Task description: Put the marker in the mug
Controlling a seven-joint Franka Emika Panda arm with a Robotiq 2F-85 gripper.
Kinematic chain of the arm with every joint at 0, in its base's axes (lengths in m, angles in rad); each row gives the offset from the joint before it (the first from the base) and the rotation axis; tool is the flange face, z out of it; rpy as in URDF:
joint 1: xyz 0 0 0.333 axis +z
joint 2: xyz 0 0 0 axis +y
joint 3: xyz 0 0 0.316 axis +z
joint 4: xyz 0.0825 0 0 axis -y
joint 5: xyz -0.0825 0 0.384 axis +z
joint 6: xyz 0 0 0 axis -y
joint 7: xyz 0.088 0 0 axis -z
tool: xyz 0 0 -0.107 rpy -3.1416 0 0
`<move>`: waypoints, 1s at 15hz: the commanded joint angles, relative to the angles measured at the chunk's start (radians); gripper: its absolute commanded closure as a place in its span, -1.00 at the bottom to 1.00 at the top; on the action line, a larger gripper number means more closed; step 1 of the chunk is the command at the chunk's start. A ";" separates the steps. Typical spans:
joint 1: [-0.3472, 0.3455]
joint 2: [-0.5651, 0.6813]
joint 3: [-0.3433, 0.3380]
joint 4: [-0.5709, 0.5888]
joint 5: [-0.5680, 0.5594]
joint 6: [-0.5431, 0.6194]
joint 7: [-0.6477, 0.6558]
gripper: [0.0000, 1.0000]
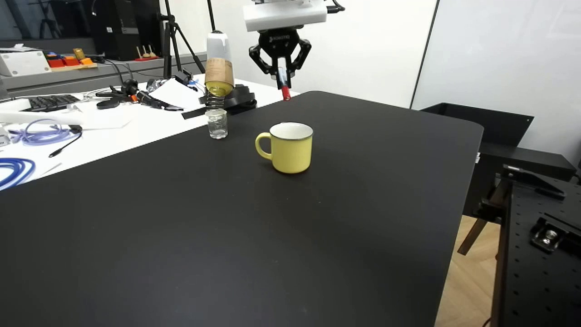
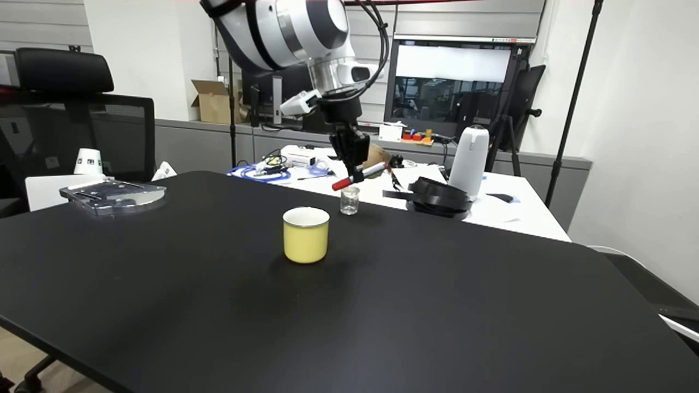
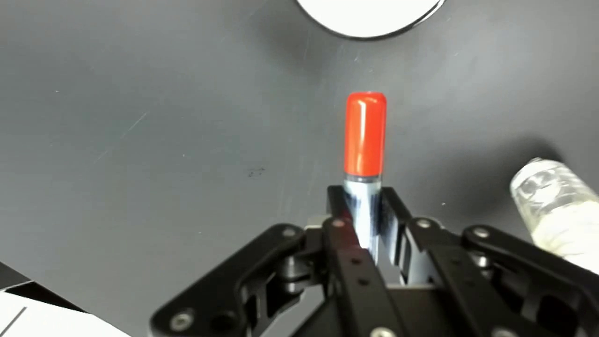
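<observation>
The bottle stands on the black table, beside the white table and its keyboard. Where the bottle's top ends against the white device behind is hard to make out. In an exterior view a clear slab lies near the black table's edge; there the gripper hides much of the bottle. The gripper is nearly closed, fingers pinching the marker from both sides. The marker hangs in the air, aslant, red cap lower, apart from the mug, which stands upright on the black table. The wrist view cuts off most of the mug and part of the bottle. The mug's handle shows only in an exterior view.
</observation>
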 commanded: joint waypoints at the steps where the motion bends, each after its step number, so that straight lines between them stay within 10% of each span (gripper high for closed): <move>1: -0.042 -0.117 0.099 -0.084 0.032 -0.047 -0.116 0.89; 15: -0.217 -0.119 0.225 -0.064 0.328 -0.369 -0.645 0.89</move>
